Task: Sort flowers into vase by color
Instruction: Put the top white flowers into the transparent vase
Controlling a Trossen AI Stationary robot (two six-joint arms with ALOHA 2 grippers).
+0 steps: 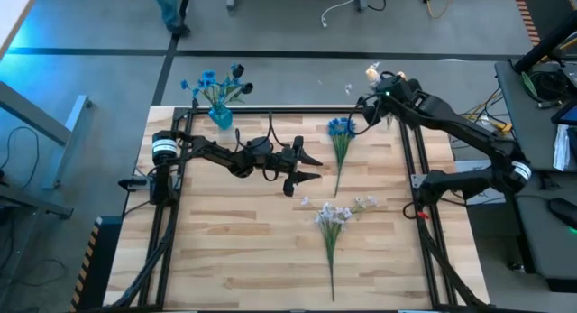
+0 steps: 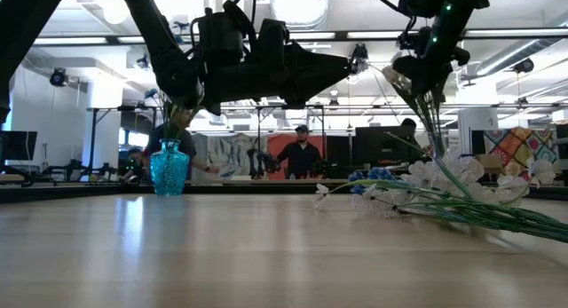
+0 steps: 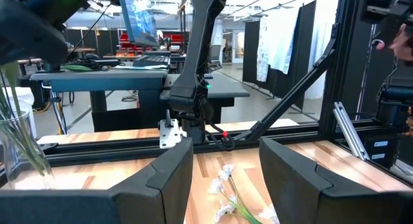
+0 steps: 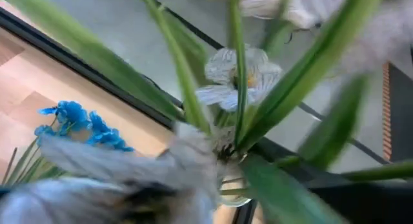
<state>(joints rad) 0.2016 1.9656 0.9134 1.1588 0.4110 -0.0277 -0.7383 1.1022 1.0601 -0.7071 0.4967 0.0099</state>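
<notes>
A blue vase (image 1: 221, 117) with blue flowers (image 1: 214, 82) stands at the table's far left. One blue sprig (image 1: 341, 133) and a white-lilac sprig (image 1: 334, 218) lie flat on the wood. At the far right, a clear vase (image 3: 16, 146) holds green stems (image 2: 424, 108); pale blossoms (image 1: 371, 74) show above it. My right gripper (image 1: 368, 108) hovers right over this vase among stems and leaves (image 4: 193, 88). My left gripper (image 3: 226, 153) hangs open and level above the table's middle, with nothing between its fingers.
A black metal frame (image 1: 416, 160) runs around the table. The right arm's base (image 3: 187, 101) stands at the right edge. People sit at desks in the room beyond the table (image 2: 302, 153). The near half of the wood (image 1: 225, 259) is bare but for the white-lilac sprig.
</notes>
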